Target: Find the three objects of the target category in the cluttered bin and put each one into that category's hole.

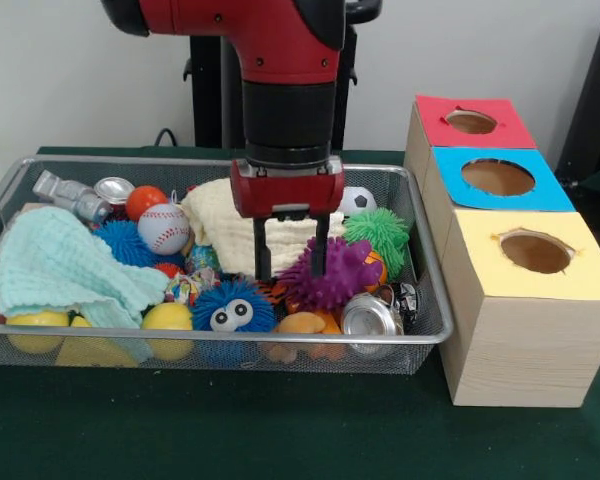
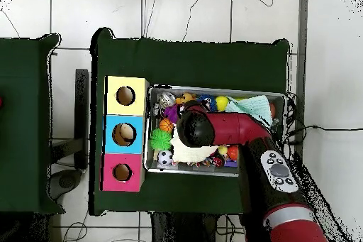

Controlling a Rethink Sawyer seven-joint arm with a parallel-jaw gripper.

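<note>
The bin (image 1: 230,346) is a wide wire mesh basket full of toys and cloths; it also shows in the overhead view (image 2: 213,88). My gripper (image 1: 292,270) is open and empty, pointing down over the bin's middle. In the front view, the finger on the left is in front of a cream cloth (image 1: 218,225), and the finger on the right is at the left edge of a purple spiky ball (image 1: 340,275). The red-faced hole (image 1: 470,121) is in the farthest box at the right of the front view, and shows in the overhead view (image 2: 122,172). In the overhead view the arm's wrist (image 2: 195,131) hides the gripper.
Boxes with a blue-faced hole (image 1: 497,177) and a yellow-faced hole (image 1: 536,252) stand beside the bin. The bin holds a green spiky ball (image 1: 378,232), a blue fuzzy ball with eyes (image 1: 232,308), a baseball (image 1: 163,228), a mint cloth (image 1: 60,265) and a crushed can (image 1: 370,320).
</note>
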